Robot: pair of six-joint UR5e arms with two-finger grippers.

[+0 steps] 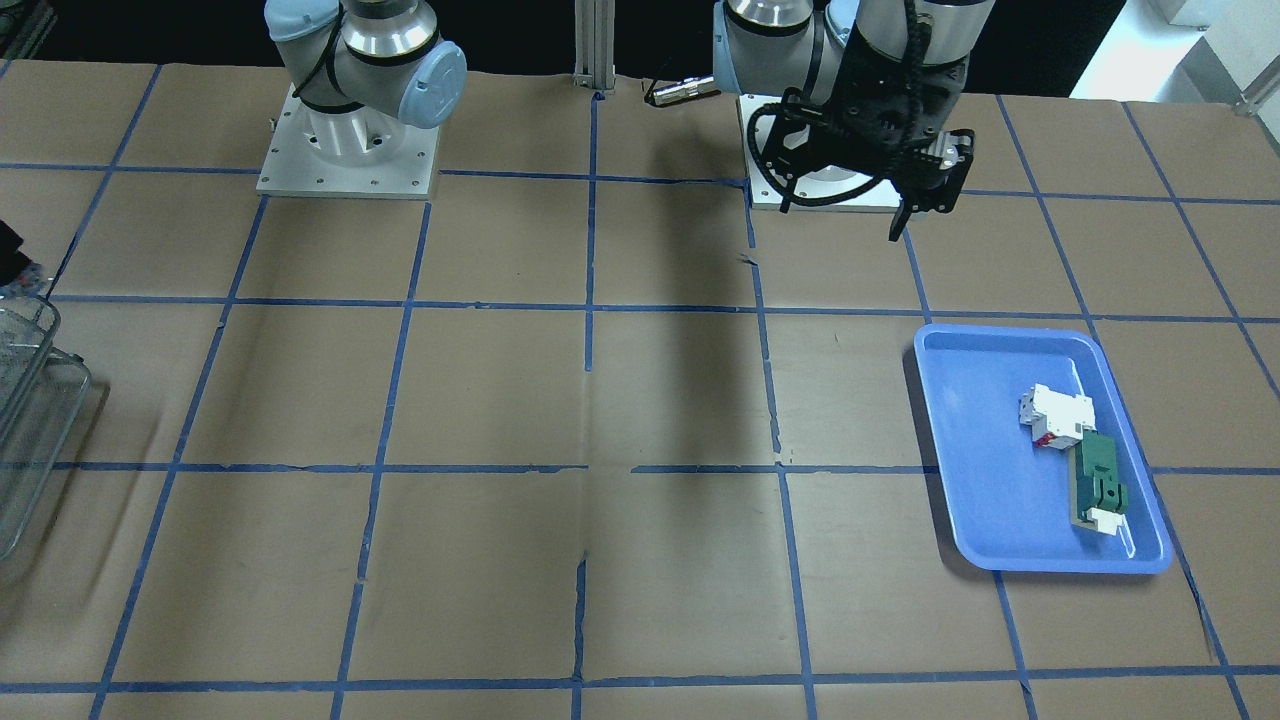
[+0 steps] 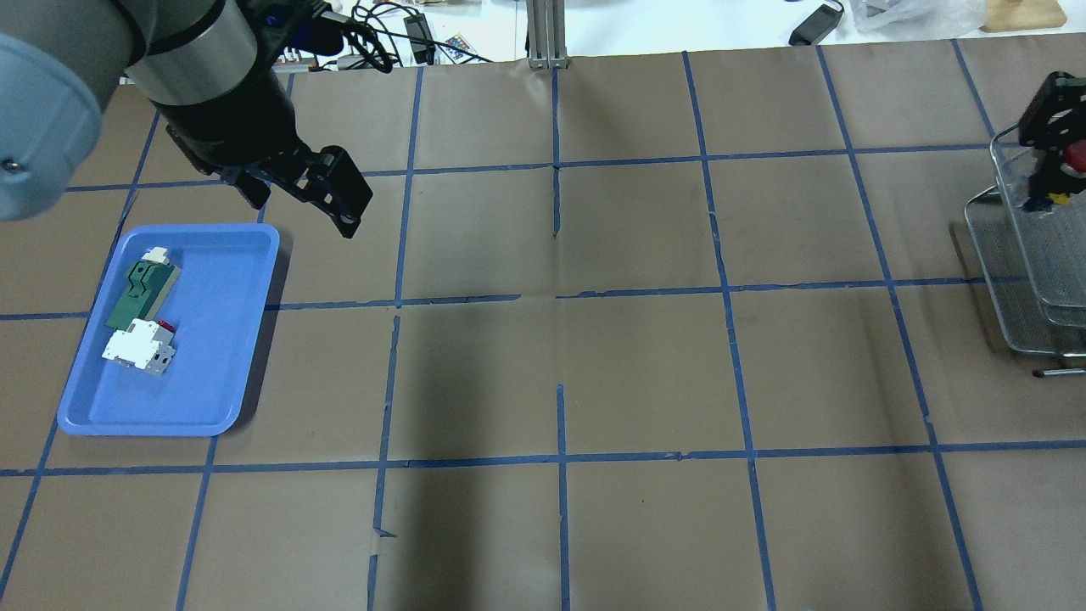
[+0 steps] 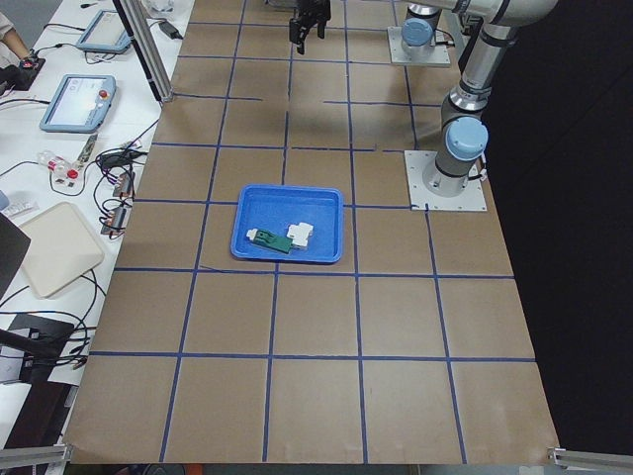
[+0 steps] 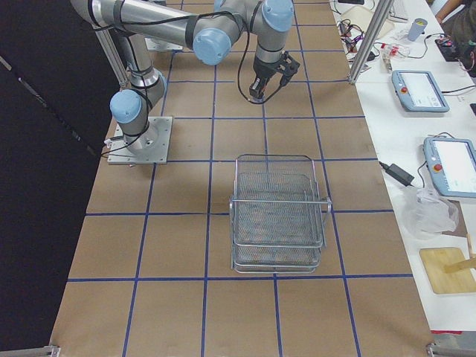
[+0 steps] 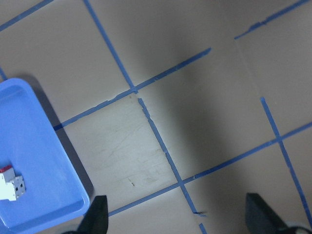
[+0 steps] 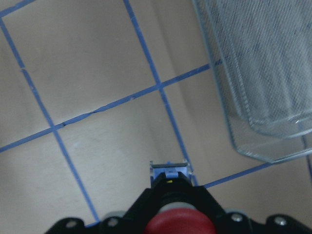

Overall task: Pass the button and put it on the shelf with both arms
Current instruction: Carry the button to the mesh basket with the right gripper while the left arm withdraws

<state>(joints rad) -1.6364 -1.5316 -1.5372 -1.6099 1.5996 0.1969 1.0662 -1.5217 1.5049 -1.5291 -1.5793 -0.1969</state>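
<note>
Button (image 6: 178, 225) with a red cap sits clamped between the closed fingers of the right gripper (image 6: 169, 187), held up over the paper-covered table (image 6: 97, 73) near the wire-mesh shelf (image 6: 263, 73) at the right end, and not yet on any tier. Well apart at the left end, the left gripper (image 2: 301, 210) hangs with its jaws spread wide and nothing between them, just beside the blue tray (image 2: 246, 356), where a white block switch (image 2: 136, 348) and a green flat part (image 2: 140, 288) lie side by side.
</note>
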